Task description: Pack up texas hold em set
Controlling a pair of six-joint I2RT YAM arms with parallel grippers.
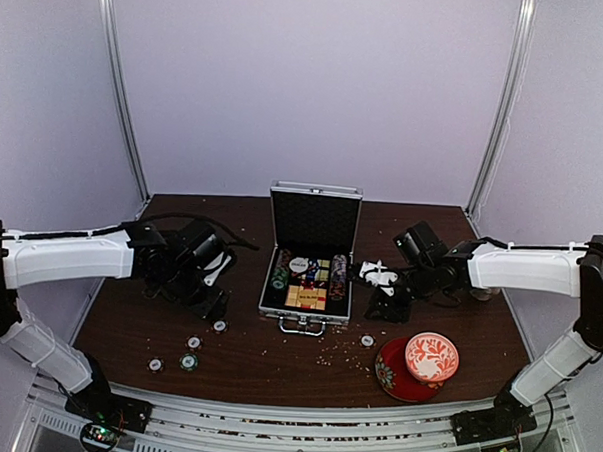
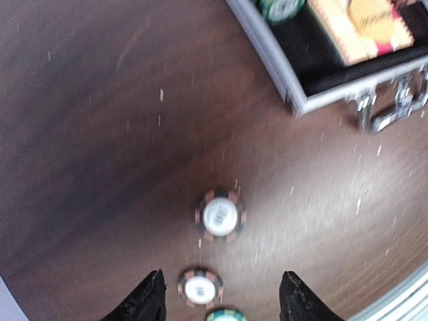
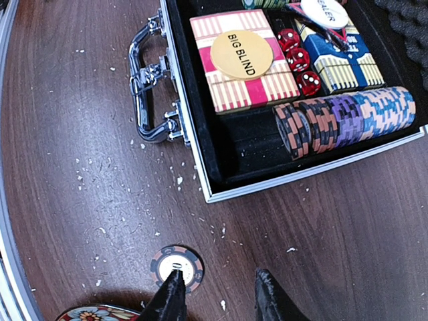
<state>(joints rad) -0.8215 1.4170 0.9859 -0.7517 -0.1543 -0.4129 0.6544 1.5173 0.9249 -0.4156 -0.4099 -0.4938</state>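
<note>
The silver briefcase [image 1: 309,276] lies open at the table's middle, lid upright. In the right wrist view it holds a red-tan card box [image 3: 244,60] with a BIG BLIND disc on it, red dice [image 3: 299,59] and a row of chips [image 3: 341,119]. Loose chips [image 1: 220,326] [image 1: 194,342] lie front left, one chip [image 1: 368,340] front right. My left gripper [image 2: 223,297] is open above two chips [image 2: 221,215] [image 2: 200,289], empty. My right gripper [image 3: 219,294] is open and empty, its left finger over a dark chip [image 3: 177,267].
A red-and-white patterned bowl [image 1: 431,357] on a red saucer [image 1: 395,382] stands front right, close to my right gripper; its rim shows in the right wrist view [image 3: 93,313]. The case handle [image 3: 144,87] faces the near edge. White crumbs are scattered on the dark wood.
</note>
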